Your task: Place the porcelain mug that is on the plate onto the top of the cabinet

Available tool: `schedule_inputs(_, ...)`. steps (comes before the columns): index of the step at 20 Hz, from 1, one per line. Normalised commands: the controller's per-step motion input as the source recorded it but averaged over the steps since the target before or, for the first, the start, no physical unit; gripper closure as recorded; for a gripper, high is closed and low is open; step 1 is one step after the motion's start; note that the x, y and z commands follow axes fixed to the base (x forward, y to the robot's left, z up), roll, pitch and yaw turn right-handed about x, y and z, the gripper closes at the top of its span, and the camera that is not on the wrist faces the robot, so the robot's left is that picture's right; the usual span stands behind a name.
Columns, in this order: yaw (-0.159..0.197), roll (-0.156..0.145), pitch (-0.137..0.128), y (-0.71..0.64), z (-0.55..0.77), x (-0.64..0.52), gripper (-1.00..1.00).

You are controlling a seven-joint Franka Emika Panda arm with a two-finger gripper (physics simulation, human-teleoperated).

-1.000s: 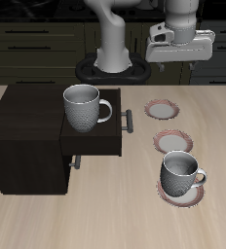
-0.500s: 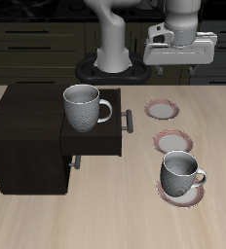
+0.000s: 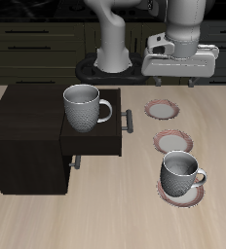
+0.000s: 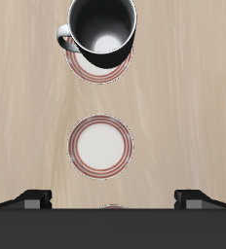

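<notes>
The gripper (image 3: 179, 80) is hanging high above the back of the worktop (image 3: 105, 214), over the row of saucers and well apart from everything on the surface. Its jaws are standing spread wide, with nothing between them; in the wrist view only the two dark fingertips (image 4: 33, 198) are showing, far apart.

The porcelain mug (image 3: 180, 174) is sitting upright on the plate (image 3: 182, 194) nearest the front edge of the worktop (its dark inside is facing up, and its loop handle is pointing away from the cabinet). In the wrist view the mug (image 4: 102, 25) is covering most of the plate (image 4: 98, 69), leaving only part of the striped rim and of the white centre visible.

Two more saucers are lying farther back in the same row: a middle saucer (image 3: 172, 142) and a rear saucer (image 3: 162, 109), both bare.

The cabinet (image 3: 27, 136) is standing beside the row, its drawer (image 3: 94, 142) pulled out. A second mug (image 3: 84, 106) is sitting upright at the drawer.
</notes>
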Motion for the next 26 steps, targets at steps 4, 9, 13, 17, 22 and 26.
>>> schedule_inputs(4,-0.006,-0.029,0.023,-0.03,-0.16,0.46,-1.00)
schedule_inputs(9,0.032,-0.002,-0.012,-0.04,0.05,0.37,-1.00)
schedule_inputs(13,0.017,0.000,-0.056,0.02,0.28,0.25,-1.00)
schedule_inputs(17,0.011,0.040,-0.046,0.06,0.19,0.11,-1.00)
schedule_inputs(22,0.005,0.023,-0.062,0.00,0.18,0.28,-1.00)
schedule_inputs(26,0.011,0.037,-0.027,0.02,0.04,0.28,-1.00)
